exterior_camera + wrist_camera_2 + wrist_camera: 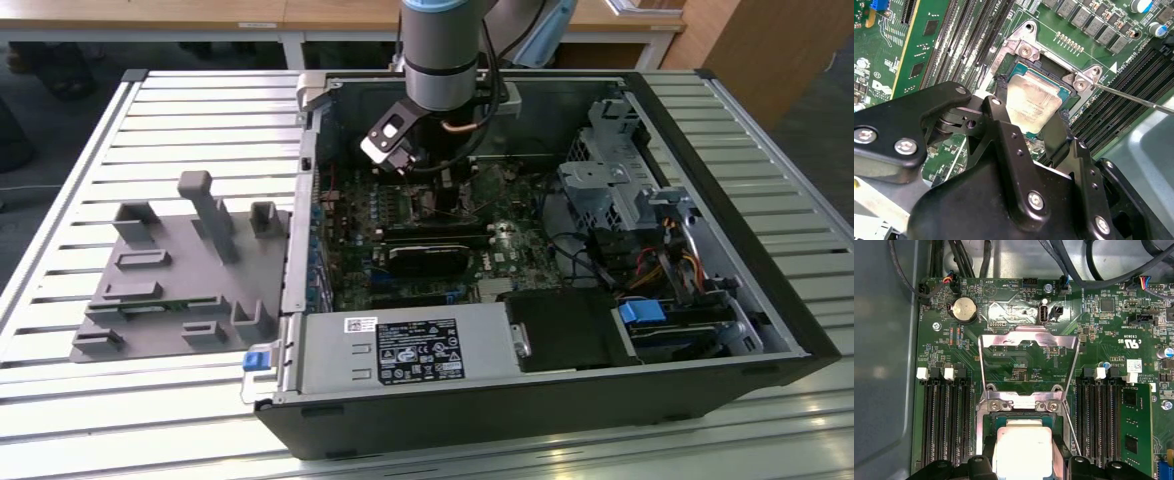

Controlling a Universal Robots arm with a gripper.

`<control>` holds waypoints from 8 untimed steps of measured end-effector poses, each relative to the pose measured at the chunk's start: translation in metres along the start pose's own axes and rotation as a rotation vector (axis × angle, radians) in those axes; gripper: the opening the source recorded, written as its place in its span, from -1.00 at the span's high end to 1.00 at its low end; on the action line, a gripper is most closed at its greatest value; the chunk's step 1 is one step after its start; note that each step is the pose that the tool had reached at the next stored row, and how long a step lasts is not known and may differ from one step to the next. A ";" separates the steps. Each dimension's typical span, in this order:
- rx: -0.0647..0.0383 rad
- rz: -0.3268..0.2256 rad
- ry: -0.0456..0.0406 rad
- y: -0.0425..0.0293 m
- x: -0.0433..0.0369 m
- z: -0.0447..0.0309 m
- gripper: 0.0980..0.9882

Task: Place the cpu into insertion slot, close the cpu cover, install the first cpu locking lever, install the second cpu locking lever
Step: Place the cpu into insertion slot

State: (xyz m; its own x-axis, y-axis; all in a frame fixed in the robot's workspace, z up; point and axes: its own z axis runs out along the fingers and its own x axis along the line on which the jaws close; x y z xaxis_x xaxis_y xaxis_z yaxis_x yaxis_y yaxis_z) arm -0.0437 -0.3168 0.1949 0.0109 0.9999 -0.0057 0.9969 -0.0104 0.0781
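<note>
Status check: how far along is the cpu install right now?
Done: no step looks finished yet. In hand: the gripper is shut on the cpu, which sits at the insertion slot; I cannot tell whether it is fully seated. Left: the cpu cover is swung open, off the slot, and a locking lever sticks out free, so the cover and both levers remain.

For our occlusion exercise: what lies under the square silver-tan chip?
The square silver-tan metal-topped chip lies over the silver-rimmed square socket; only its dark edge and rim show. Its centre is hidden by the chip.
</note>
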 end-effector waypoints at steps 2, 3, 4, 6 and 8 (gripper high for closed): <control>0.000 0.000 0.0000 0.0000 0.0000 0.0000 0.01; 0.000 0.000 0.0000 0.0000 0.0000 0.0001 0.01; 0.000 0.000 0.0000 0.0000 0.0000 0.0001 -0.13; 0.000 0.000 0.0000 0.0000 0.0000 0.0001 -0.13; 0.000 0.000 0.0000 0.0000 0.0000 0.0001 -0.13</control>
State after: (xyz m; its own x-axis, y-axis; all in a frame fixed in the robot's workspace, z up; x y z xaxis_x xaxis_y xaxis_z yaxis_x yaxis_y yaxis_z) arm -0.0437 -0.3168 0.1948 0.0109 0.9999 -0.0057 0.9969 -0.0104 0.0781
